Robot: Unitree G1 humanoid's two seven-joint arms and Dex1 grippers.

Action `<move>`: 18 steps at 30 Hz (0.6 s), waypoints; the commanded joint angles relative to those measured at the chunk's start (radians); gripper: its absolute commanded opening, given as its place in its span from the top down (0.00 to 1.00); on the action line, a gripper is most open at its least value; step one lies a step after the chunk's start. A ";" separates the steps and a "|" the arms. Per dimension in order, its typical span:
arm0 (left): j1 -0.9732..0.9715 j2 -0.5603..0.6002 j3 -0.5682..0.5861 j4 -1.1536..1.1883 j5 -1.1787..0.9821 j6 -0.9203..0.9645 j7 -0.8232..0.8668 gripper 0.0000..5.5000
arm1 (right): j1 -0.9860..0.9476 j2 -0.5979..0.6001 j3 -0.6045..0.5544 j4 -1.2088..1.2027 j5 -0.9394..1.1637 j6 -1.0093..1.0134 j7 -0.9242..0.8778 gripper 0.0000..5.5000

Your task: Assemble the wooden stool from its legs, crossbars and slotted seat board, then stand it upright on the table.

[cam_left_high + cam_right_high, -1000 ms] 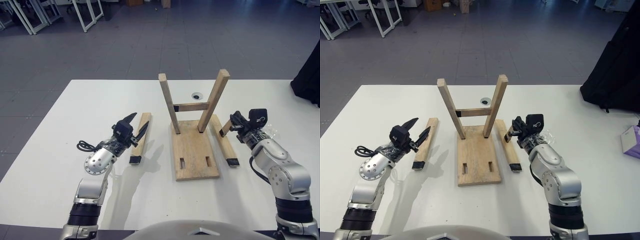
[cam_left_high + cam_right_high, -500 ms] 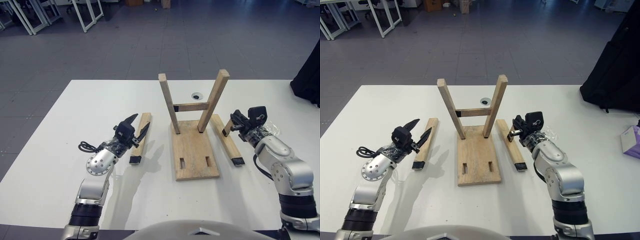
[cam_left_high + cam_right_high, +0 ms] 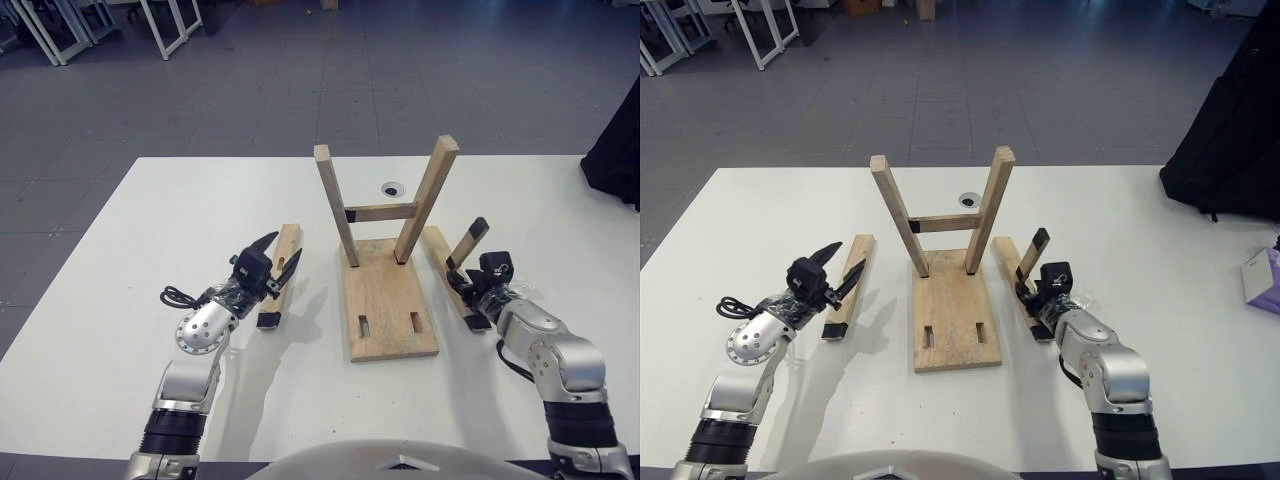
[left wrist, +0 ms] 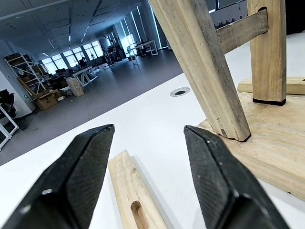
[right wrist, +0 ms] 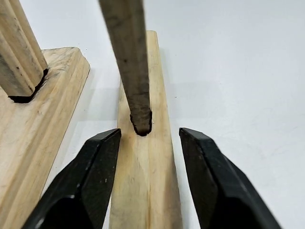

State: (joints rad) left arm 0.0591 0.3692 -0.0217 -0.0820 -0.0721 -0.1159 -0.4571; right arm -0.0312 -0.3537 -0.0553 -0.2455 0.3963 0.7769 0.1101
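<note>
Head view: the right end effector (image 3: 470, 295) has moved down toward the right leg (image 3: 437, 245). It has released the crossbar (image 3: 467, 242), which now stands tilted in that leg's slot, beside the seat board (image 3: 392, 305) on the surface (image 3: 130, 300).

The left end effector (image 3: 283, 247) remains spread above the left leg (image 3: 289, 236).

Left wrist view: the fingers are apart, with the left leg below and between them.

Right wrist view: the fingers are spread and straddle the right leg, with the crossbar seated in it.

Judgement: one joint is made. The seat board's two near slots are still unfilled.
</note>
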 commanded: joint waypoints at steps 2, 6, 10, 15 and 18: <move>-0.019 0.011 0.005 0.013 0.008 -0.005 -0.003 0.51 | -0.032 0.016 -0.022 -0.019 -0.020 -0.018 0.001 0.43; -0.019 0.015 0.004 0.015 0.010 -0.008 -0.006 0.51 | -0.040 0.014 -0.022 -0.043 -0.034 -0.036 0.014 0.37; -0.020 0.016 0.004 0.018 0.010 -0.009 -0.006 0.51 | -0.052 0.016 -0.023 -0.064 -0.043 -0.041 0.023 0.37; -0.020 0.016 0.001 0.022 0.015 -0.013 -0.004 0.51 | -0.068 0.022 -0.023 -0.084 -0.060 -0.064 0.032 0.37; -0.020 0.016 -0.002 0.024 0.019 -0.014 -0.004 0.51 | -0.081 0.021 -0.020 -0.085 -0.072 -0.075 0.037 0.37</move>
State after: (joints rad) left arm 0.0544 0.3734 -0.0232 -0.0714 -0.0700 -0.1251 -0.4582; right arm -0.0921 -0.3308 -0.0685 -0.3199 0.3352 0.7112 0.1419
